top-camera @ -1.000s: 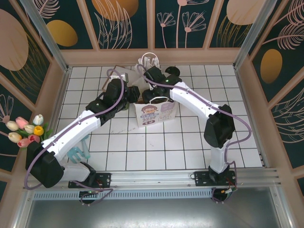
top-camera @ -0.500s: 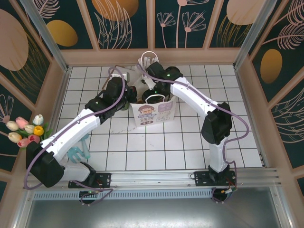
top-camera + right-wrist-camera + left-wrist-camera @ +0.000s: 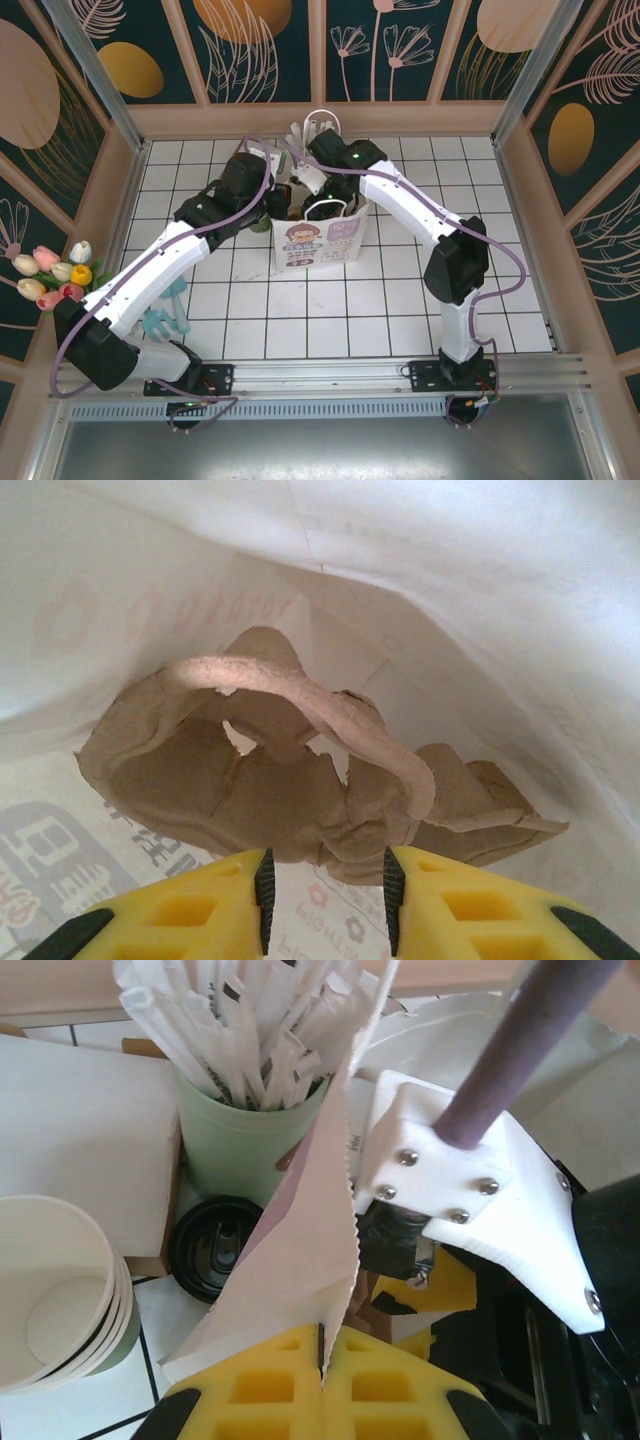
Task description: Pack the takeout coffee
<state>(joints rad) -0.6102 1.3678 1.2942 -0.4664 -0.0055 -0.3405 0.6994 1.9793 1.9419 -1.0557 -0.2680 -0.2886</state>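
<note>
- A loose black lid lies on the desk [image 3: 300, 310] just beyond the left jaws and off to their left. It is outside the bag [image 3: 300, 1260], close against the foot of the straw cup [image 3: 245, 1150], with the cream cups [image 3: 55, 1310] near its other side.
- Left jaws: the yellow pads [image 3: 270, 1390] are closed on the bag's top edge, with the paper pinched between them.
- Right jaws: they are down inside the bag, with the pads [image 3: 180, 905] a little parted and nothing between them. A brown card carrier [image 3: 250, 780] with a loop handle lies just beyond them.
- The lid lies flat, with no cup under it.
- Likely handling: it is a loose lid, so the wall is thin and will buckle under a hard squeeze.
- Best hold, in my judgement: around the lid's rim, where the wall is stiffest, with light pressure.
- Access is tight, since the straw cup and the bag wall crowd it. Jaws coming from above would need to straddle it on the sides away from those two.
</note>
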